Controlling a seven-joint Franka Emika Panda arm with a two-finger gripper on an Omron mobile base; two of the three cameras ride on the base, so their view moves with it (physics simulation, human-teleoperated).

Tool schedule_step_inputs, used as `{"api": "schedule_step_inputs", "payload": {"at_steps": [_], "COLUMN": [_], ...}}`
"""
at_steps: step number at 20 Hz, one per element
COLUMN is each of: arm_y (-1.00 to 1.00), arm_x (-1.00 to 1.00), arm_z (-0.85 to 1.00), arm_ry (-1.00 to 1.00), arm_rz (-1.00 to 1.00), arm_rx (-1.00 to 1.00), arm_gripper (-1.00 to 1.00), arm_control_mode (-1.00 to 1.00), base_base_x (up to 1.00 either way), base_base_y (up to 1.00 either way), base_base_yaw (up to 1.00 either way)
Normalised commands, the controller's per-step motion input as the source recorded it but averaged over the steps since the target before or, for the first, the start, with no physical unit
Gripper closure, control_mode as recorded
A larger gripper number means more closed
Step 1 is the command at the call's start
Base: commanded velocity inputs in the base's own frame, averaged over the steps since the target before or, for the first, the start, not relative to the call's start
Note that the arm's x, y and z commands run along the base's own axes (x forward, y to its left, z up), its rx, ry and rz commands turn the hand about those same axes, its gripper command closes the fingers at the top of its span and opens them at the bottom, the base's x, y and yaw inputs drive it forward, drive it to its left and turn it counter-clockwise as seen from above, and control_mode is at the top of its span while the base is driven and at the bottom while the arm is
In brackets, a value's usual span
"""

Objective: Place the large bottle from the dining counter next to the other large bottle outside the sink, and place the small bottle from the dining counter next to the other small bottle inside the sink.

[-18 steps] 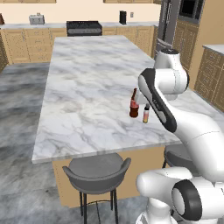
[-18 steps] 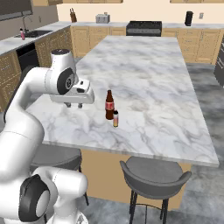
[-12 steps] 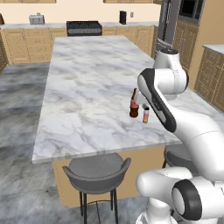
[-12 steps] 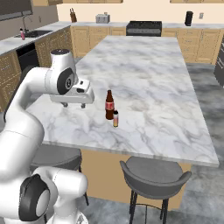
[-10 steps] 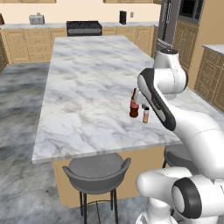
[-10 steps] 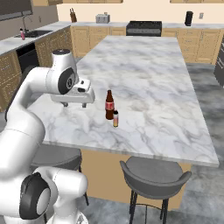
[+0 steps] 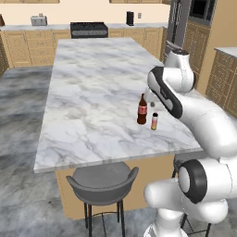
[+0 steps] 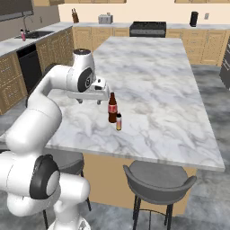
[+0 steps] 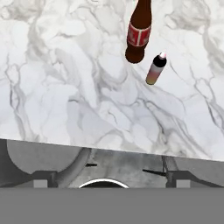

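The large dark cola bottle (image 7: 142, 109) (image 8: 112, 108) (image 9: 140, 30) with a red label stands upright on the marble dining counter (image 7: 92, 83) (image 8: 152, 76), near its front edge. Close beside it stands the small bottle (image 7: 154, 121) (image 8: 118, 121) (image 9: 155, 70), yellowish with a dark cap. My gripper (image 8: 101, 99) (image 9: 109, 177) hovers open above the counter, a little to the sink side of the large bottle, with nothing between its fingers. In the far corner is the sink (image 8: 35, 33), with a large reddish bottle (image 8: 22, 34) beside it.
A grey stool (image 7: 102, 178) (image 8: 157, 177) stands under the counter's front edge, below the bottles. The stove (image 7: 89, 28) (image 8: 147, 28) and wooden cabinets line the back wall. A dark dishwasher (image 8: 30, 67) sits under the sink counter.
My hand has crept slightly toward the large bottle. The bottles have not moved.
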Motion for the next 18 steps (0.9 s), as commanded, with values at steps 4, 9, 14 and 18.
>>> {"api": "schedule_step_inputs", "payload": {"at_steps": [4, 9, 14, 18], "arm_y": [-0.14, -0.04, 0.0, 0.0], "arm_x": [0.66, 0.63, 0.52, 0.43], "arm_z": [0.0, 0.0, 0.0, 0.0], "arm_ry": [0.0, 0.02, 0.09, 0.02], "arm_rz": [0.0, 0.0, -0.04, 0.0], "arm_rx": [0.07, 0.01, -0.01, 0.0], "arm_gripper": [-1.0, -1.0, -1.0, -1.0], "arm_control_mode": [-1.0, -1.0, -1.0, -1.0], "base_base_x": [0.0, 0.0, 0.0, 0.0], "base_base_y": [0.0, 0.0, 0.0, 0.0], "base_base_yaw": [0.0, 0.0, 0.0, 0.0]}}
